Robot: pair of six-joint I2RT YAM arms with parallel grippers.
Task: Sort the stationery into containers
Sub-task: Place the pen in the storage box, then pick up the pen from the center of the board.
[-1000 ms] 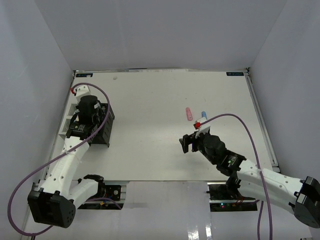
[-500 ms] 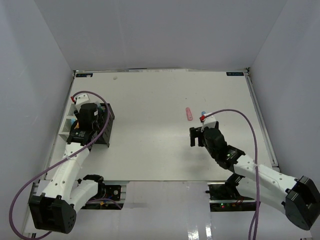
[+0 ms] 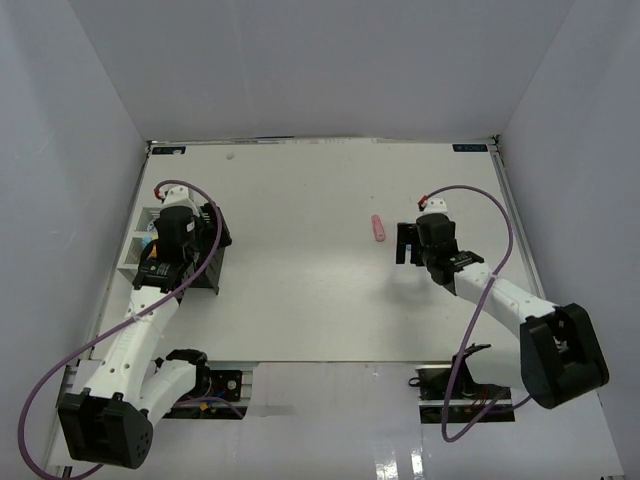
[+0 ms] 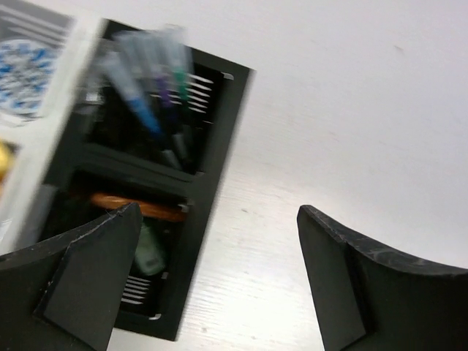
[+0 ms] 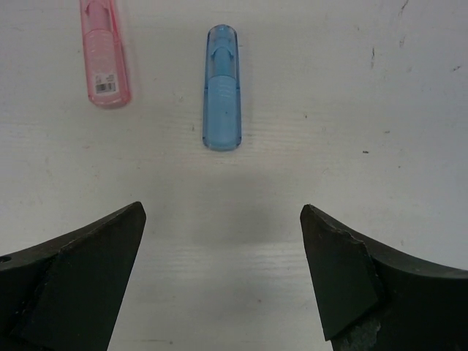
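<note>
My left gripper (image 4: 219,219) hangs open and empty over the right edge of the black organizer (image 4: 219,139). Thin pens (image 4: 157,110) stand in its far compartment. An orange marker (image 4: 139,207) and a green marker (image 4: 150,250) lie in the near one. Beside it, the white tray (image 3: 137,243) holds the blue-white roll (image 4: 25,66). My right gripper (image 5: 223,212) is open just short of a blue marker (image 5: 221,88) lying on the table, with a pink marker (image 5: 102,55) to its left. In the top view only the pink marker (image 3: 378,228) shows, left of the right gripper (image 3: 410,243).
The organizer (image 3: 205,262) and tray sit against the table's left edge, under the left arm (image 3: 150,290). White walls close in the table on three sides. A purple cable (image 3: 490,215) loops over the right arm.
The right arm has swung away from me and to the right, coming over the blue marker. The left gripper has opened above the organizer, and its arm has shifted slightly.
</note>
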